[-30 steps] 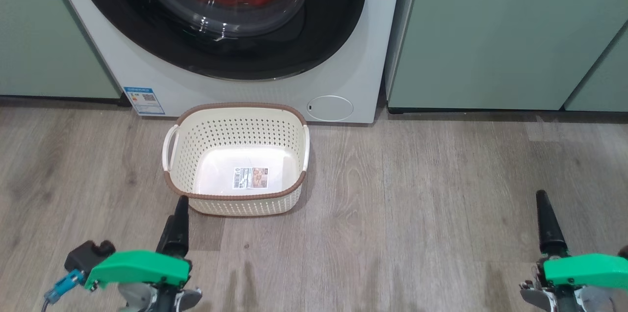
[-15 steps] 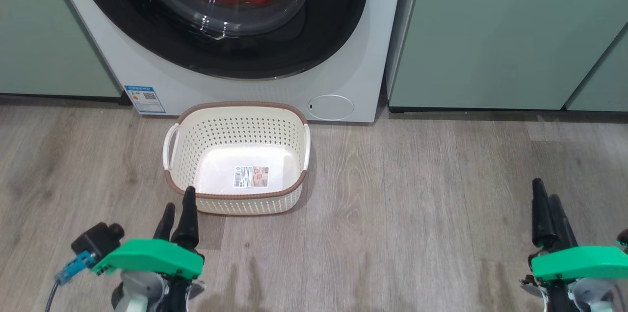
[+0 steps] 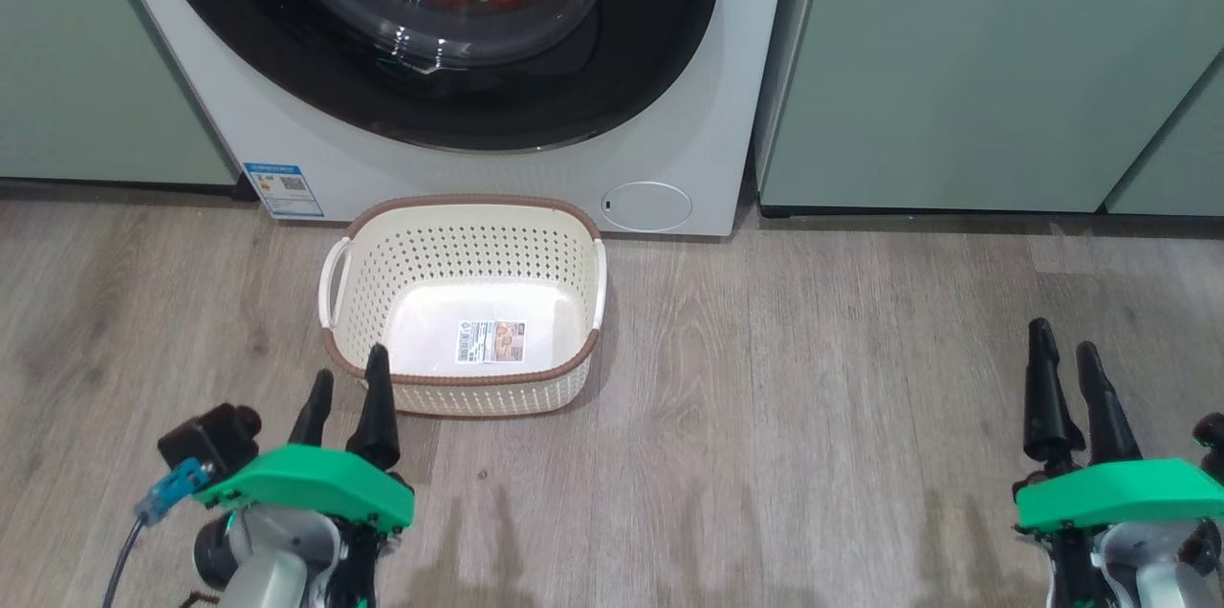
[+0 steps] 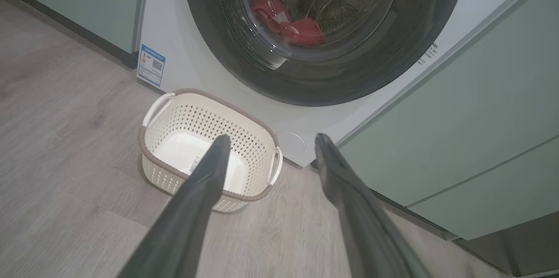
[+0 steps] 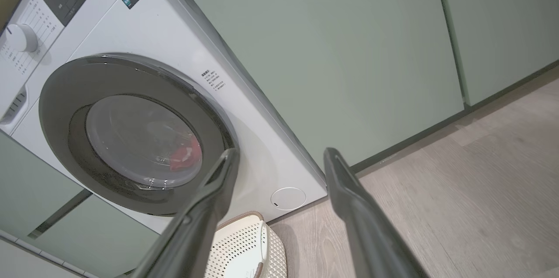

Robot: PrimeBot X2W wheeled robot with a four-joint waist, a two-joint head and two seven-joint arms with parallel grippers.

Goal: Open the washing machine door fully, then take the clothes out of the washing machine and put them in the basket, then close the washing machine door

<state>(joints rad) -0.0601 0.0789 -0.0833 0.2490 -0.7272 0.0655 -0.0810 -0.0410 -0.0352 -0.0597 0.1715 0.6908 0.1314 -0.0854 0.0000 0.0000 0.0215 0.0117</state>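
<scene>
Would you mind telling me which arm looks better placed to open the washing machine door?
Probably the left. The left gripper stands open just before the basket, nearly in line with the closed washing machine door; the right gripper is off before the green cabinets. Which side the door opens from is unclear.

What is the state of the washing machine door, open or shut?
Shut. The washing machine door lies flush against the front of the washing machine, and the clothes show behind its glass.

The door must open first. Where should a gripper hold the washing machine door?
Hook the black rim's outer edge on the washing machine door, coming from the front; its glass centre is smooth and bulging. Which side has the handle, I cannot tell.
</scene>
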